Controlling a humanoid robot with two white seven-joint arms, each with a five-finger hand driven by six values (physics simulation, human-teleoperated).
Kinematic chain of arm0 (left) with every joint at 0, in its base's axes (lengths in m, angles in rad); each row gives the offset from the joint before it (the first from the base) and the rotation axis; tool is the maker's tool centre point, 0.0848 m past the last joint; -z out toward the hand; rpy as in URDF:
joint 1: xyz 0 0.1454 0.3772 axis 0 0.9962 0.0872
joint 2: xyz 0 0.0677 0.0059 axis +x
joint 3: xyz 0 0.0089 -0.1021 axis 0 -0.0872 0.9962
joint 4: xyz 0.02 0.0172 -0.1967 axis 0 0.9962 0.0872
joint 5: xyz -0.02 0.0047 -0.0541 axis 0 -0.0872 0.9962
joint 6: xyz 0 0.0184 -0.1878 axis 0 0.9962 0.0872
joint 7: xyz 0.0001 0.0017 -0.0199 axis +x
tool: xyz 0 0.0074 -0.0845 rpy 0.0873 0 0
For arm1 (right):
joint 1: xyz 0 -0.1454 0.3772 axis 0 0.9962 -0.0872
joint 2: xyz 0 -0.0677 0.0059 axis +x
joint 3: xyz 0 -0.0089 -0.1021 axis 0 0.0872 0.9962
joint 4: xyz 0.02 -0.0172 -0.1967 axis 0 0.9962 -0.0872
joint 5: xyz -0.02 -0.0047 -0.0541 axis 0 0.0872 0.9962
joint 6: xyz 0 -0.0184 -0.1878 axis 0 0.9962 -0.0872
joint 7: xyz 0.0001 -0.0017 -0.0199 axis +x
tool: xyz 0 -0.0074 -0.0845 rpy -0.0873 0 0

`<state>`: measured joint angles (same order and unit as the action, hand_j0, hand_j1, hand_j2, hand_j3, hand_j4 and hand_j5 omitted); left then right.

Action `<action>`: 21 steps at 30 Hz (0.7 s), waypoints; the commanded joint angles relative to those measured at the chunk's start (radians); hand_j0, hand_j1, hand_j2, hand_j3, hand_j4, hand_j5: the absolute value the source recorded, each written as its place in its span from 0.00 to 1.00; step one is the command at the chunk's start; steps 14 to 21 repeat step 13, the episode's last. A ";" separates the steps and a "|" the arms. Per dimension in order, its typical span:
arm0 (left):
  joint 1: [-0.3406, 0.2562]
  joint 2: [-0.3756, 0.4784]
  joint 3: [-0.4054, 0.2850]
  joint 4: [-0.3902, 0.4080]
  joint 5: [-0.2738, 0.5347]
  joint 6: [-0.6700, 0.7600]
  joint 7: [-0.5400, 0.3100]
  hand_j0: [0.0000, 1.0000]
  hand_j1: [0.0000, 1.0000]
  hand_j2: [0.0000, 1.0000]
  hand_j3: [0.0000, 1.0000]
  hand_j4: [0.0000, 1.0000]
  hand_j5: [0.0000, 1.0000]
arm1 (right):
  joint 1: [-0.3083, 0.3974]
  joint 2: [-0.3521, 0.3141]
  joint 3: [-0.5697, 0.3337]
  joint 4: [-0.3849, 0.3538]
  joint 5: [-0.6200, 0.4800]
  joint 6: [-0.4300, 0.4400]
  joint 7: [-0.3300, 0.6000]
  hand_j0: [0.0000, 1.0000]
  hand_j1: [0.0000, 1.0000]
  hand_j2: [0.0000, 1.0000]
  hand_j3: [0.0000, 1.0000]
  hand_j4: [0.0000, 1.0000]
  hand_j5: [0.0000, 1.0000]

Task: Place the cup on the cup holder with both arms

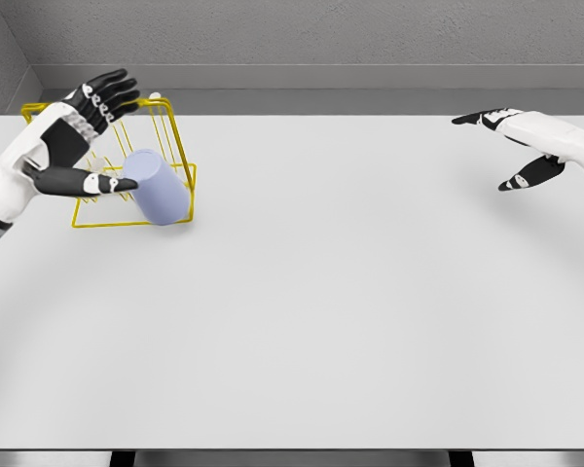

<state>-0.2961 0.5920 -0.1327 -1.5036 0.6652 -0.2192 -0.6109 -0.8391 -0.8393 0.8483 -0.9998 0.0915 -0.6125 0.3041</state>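
Note:
A pale blue cup [158, 187] lies tilted on the yellow wire cup holder [171, 146] at the table's far left. My left hand [97, 131] hovers just left of the cup with fingers spread; its thumb reaches toward the cup's rim and the other fingers stretch over the holder's back wires. It grips nothing. My right hand [514, 146] is far off at the right edge, above the table, open with fingers extended and nothing in it.
The white table [321, 311] stretches wide between the two hands. A grey wall runs behind its far edge, and the front edge shows at the bottom of the view.

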 commanded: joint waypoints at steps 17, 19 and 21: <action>0.149 0.055 0.081 -0.170 0.045 -0.009 0.000 1.00 1.00 1.00 1.00 1.00 1.00 | 0.000 -0.004 -0.002 -0.010 -0.007 0.002 -0.008 1.00 1.00 1.00 1.00 1.00 1.00; 0.149 0.055 0.081 -0.170 0.045 -0.009 0.000 1.00 1.00 1.00 1.00 1.00 1.00 | 0.000 -0.004 -0.002 -0.010 -0.007 0.002 -0.008 1.00 1.00 1.00 1.00 1.00 1.00; 0.149 0.055 0.081 -0.170 0.045 -0.009 0.000 1.00 1.00 1.00 1.00 1.00 1.00 | 0.000 -0.004 -0.002 -0.010 -0.007 0.002 -0.008 1.00 1.00 1.00 1.00 1.00 1.00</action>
